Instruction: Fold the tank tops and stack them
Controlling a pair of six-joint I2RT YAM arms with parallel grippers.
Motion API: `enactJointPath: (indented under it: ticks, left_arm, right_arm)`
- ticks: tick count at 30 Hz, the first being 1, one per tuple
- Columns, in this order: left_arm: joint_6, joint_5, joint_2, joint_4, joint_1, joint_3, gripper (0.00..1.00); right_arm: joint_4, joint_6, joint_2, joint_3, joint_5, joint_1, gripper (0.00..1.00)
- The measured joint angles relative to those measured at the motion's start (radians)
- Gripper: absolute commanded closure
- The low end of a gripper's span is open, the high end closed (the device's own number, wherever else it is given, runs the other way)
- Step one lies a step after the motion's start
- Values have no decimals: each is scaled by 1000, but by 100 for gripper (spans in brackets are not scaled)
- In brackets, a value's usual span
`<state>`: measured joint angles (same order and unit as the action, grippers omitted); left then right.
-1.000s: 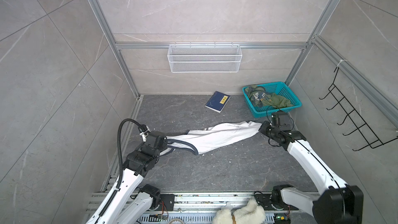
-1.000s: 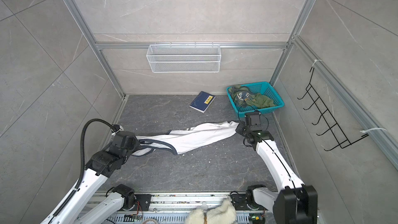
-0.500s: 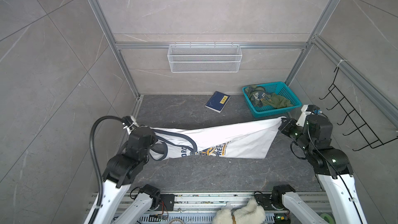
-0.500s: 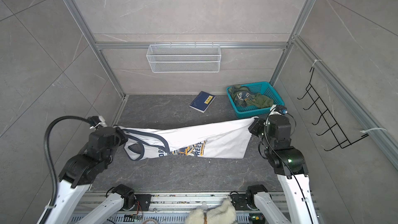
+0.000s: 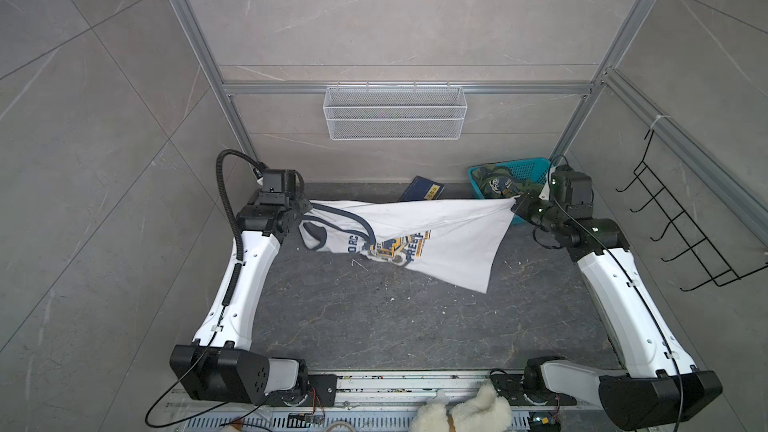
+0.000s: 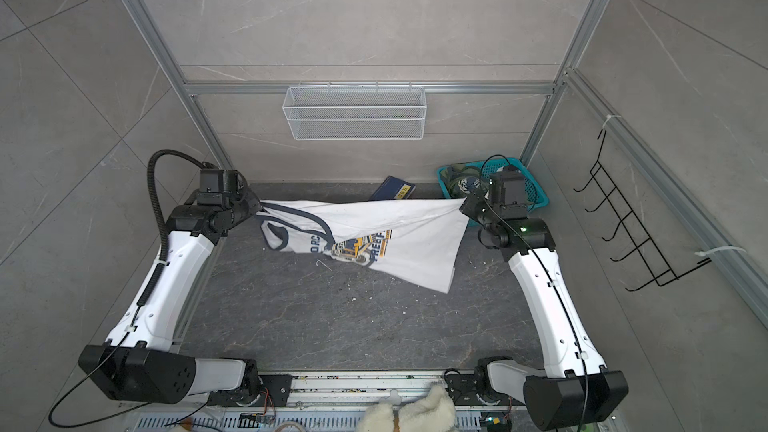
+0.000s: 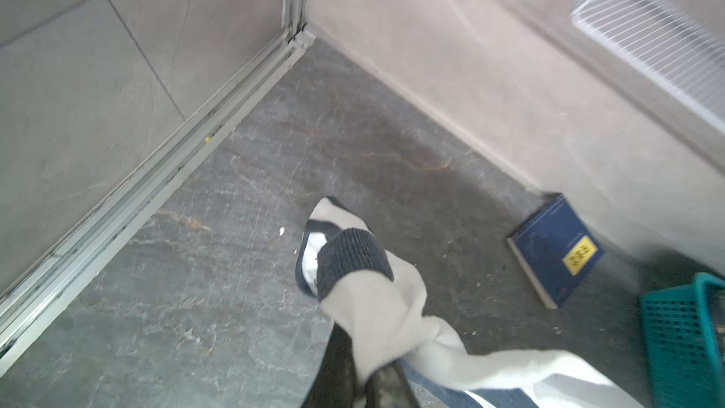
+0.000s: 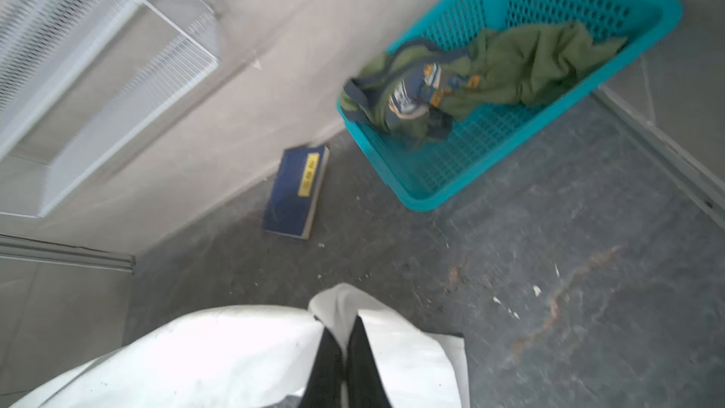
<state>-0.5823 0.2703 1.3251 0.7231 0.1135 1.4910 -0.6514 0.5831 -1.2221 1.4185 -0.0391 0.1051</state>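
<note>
**Both arms raised, the white top stretched between two closed grippers above the surface.**

In both top views each arm rises from its base and bends inward. The left gripper [image 5: 305, 206] is pinched on the navy-trimmed strap end of the white tank top [image 5: 449, 238]. The right gripper [image 5: 515, 203] is clamped on the opposite hem corner. The cloth spans between them, its print facing up and one loose corner hanging toward the surface [image 5: 374, 317]. The olive tank top [image 5: 498, 182] lies crumpled in the teal basket [image 5: 530, 166], just behind the right gripper. In the left wrist view, the gripper's dark fingers [image 7: 333, 366] are pressed together on bunched white cloth, with the navy book [image 7: 557, 253] beyond. In the right wrist view, the fingers [image 8: 365, 363] squeeze a white fold, and the basket lies well apart.
</note>
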Motion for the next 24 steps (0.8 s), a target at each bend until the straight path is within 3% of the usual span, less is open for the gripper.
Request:
enactJointPath:
  ticks: [5,10,11,13,18,24]
  left_arm:
    - [2,-40,-210,-58,4,-153,100]
    - [-30,-45,-379,-65,4,-447,100]
    - [-42,-45,-397,-64,4,-511,94]
    - [-66,-45,-404,-52,4,-626,74]
    - [-130,-47,-392,-14,-1,-822,47]
    - [-134,-90,-385,11,9,-776,32]
  right_arm:
    - [35,0,116,-72,31,0,100]
    - [37,1,239,-326,75,0,100]
    - [32,2,256,-388,82,0,100]
    - [18,5,277,-501,89,0,100]
    - [-19,8,251,-678,68,0,100]
    - [-13,8,195,-681,42,0,100]
